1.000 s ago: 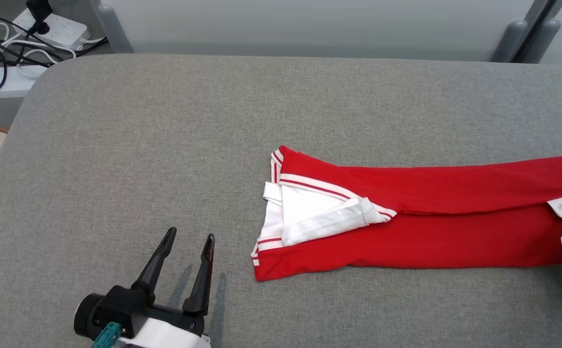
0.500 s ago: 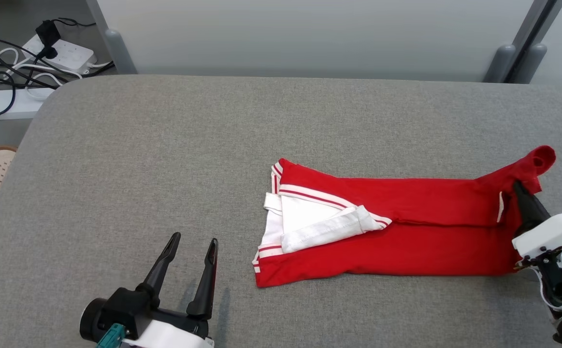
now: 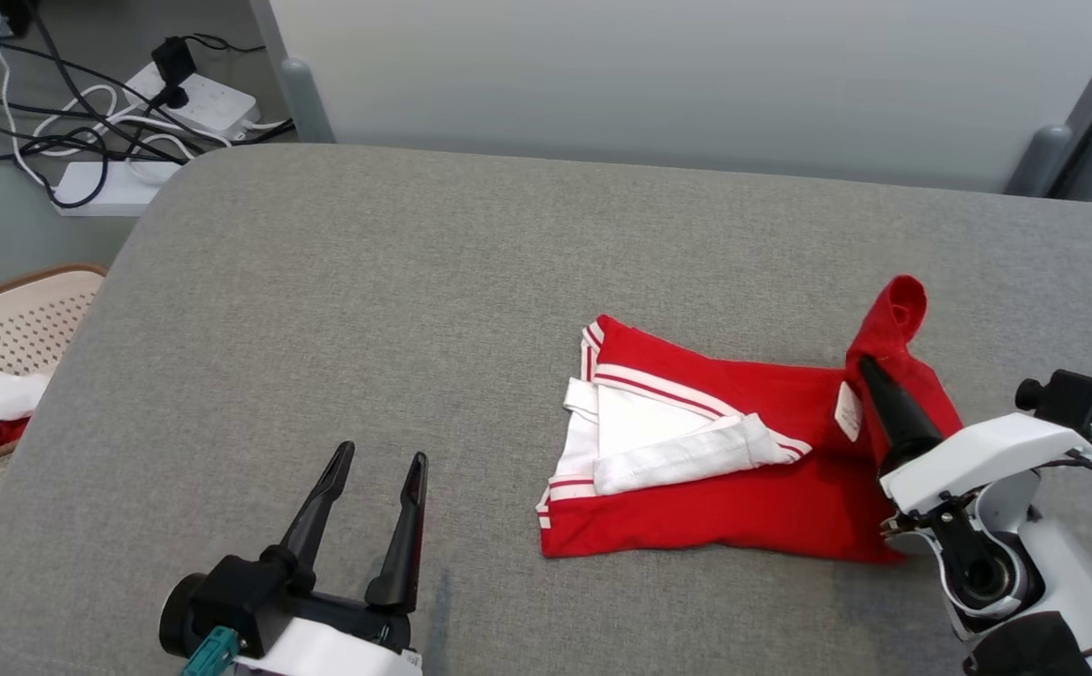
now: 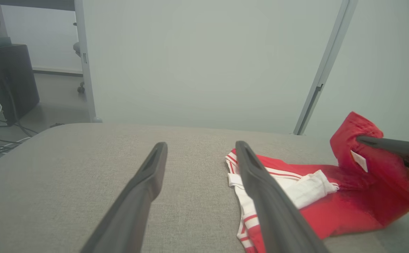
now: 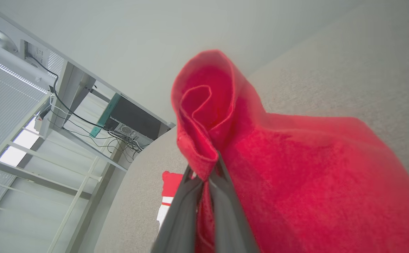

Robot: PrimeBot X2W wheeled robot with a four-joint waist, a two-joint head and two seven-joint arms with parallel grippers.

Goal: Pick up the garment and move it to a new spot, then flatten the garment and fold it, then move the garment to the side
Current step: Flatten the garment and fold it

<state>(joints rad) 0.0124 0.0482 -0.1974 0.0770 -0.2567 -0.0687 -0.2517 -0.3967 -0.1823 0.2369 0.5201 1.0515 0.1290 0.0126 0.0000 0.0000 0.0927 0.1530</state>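
Note:
The garment (image 3: 743, 469) is red with white striped trim and a white inner flap, lying on the grey padded table (image 3: 414, 282) right of centre. My right gripper (image 3: 869, 371) is shut on the garment's right end and holds that end lifted and doubled back over the rest, a white label showing beside the fingers. In the right wrist view the red cloth (image 5: 278, 168) bunches above the closed fingertips (image 5: 206, 170). My left gripper (image 3: 381, 465) stands open near the front left, apart from the garment, which lies to its right (image 4: 306, 196) in the left wrist view, past the open left gripper (image 4: 200, 147).
A perforated beige basket (image 3: 10, 319) holding red and white cloth sits off the table's left edge. Power strips and cables (image 3: 132, 122) lie on the floor at the far left. A grey partition (image 3: 649, 75) stands behind the table.
My right gripper has carried the garment's right end up and leftward, doubling it over and shortening the spread cloth. The head camera has shifted. My left gripper has stayed open in place.

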